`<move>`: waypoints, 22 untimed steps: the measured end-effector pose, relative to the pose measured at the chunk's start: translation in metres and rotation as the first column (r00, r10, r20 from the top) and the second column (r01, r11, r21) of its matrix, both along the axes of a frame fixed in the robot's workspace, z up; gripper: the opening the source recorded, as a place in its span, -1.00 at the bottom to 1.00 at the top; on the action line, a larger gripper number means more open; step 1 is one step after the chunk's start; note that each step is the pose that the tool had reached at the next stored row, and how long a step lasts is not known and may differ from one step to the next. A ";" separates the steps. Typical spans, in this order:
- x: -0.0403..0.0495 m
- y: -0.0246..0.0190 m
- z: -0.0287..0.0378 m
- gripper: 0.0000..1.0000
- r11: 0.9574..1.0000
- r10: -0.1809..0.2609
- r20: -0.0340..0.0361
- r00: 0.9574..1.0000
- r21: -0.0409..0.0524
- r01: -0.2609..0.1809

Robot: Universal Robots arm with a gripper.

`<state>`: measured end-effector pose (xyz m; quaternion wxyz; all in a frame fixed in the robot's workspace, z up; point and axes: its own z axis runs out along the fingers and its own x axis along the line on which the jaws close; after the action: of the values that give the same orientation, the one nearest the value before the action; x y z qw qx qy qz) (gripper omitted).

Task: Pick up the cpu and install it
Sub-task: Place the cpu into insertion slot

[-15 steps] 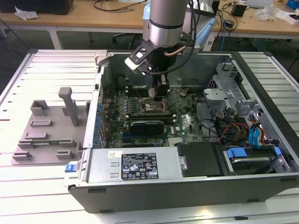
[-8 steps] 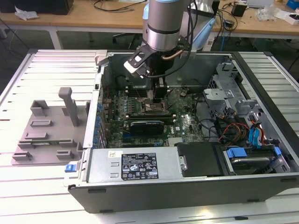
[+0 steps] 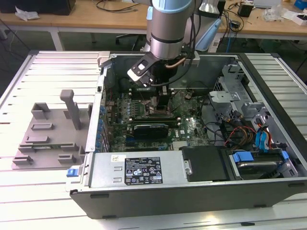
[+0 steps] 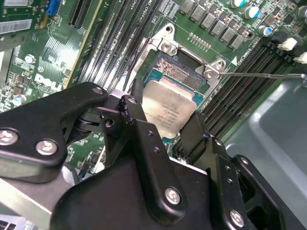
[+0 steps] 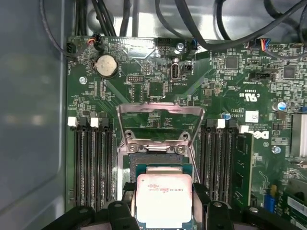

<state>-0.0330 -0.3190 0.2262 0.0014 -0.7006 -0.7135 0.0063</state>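
Inside an opened computer case (image 3: pixel 192 196) on a slatted table (image 3: pixel 43 191), the gripper (image 4: pixel 165 125) was seen clamped on the cpu (image 4: pixel 169 106). The chip was held over the open socket (image 4: pixel 178 72), whose load frame (image 5: pixel 160 120) was raised; contact could not be judged.

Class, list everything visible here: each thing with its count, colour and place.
table: one, pale, slatted, bearing all the rest.
computer case: one, dark grey, open, on the table.
holder tray: one, grey, on the table, exterior view's left.
motherboard: one, green, inside the computer case.
coin battery: one, silver, on the motherboard.
socket: one, black, on the motherboard.
load frame: one, silver, raised open by the socket.
cpu: one, silver-grey, over the socket.
arm: one, silver-grey, reaching into the computer case.
gripper: one, black, shut on the cpu.
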 end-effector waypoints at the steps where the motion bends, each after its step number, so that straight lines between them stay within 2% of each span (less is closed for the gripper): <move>1: 0.0000 0.0000 -0.0014 0.09 1.000 -0.001 0.000 1.000 0.000 0.001; 7: -0.0008 0.0003 -0.0107 0.09 1.000 -0.009 0.000 1.000 0.000 0.009; 13: -0.0024 0.0032 -0.0203 0.09 1.000 -0.009 0.000 1.000 0.000 0.009; 19: -0.0024 0.0033 -0.0260 0.09 1.000 -0.010 0.000 1.000 0.000 0.010; 22: -0.0024 0.0034 -0.0263 0.09 1.000 -0.010 0.000 1.000 0.000 0.010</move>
<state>-0.0354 -0.3156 0.1999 0.0014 -0.7041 -0.7101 0.0063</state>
